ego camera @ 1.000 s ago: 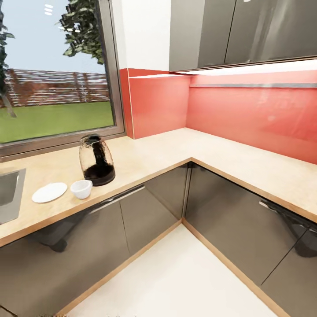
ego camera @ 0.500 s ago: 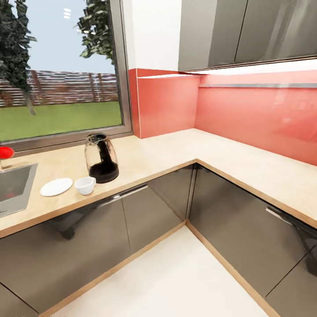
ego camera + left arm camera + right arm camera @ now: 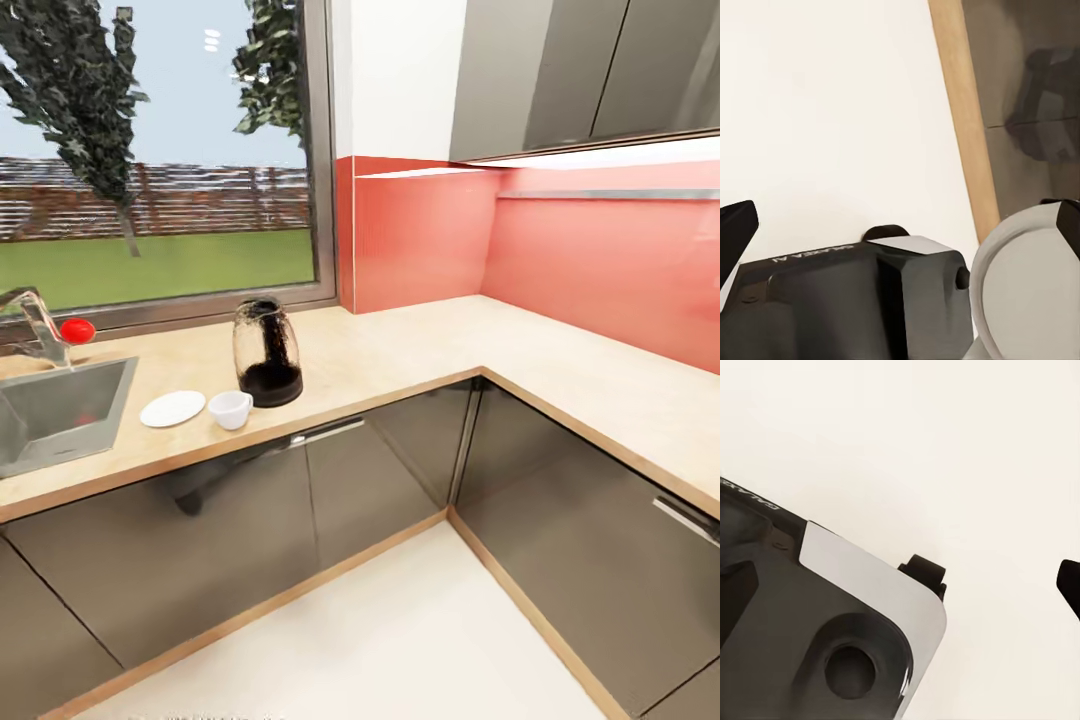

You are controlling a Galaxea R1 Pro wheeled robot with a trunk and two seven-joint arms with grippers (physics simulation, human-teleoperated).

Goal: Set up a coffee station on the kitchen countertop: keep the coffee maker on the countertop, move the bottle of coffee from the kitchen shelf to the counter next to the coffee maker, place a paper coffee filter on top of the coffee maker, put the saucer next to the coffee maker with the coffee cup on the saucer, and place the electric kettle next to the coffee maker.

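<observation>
An L-shaped countertop (image 3: 400,350) of light wood grain runs along the window wall on the left and turns at the far corner to follow the red wall on the right. Near its front edge on the left run lies a saucer (image 3: 172,408). Just right of the saucer stands a cup (image 3: 231,409), apart from it. Just behind and right of the cup stands a glass kettle (image 3: 267,353). A sink (image 3: 60,405) is set into the countertop at far left.

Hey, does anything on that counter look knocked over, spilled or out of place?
Nothing stands out. The electric kettle stands upright on the kitchen countertop, and the coffee cup sits upright beside the saucer, not on it. No spills show.
</observation>
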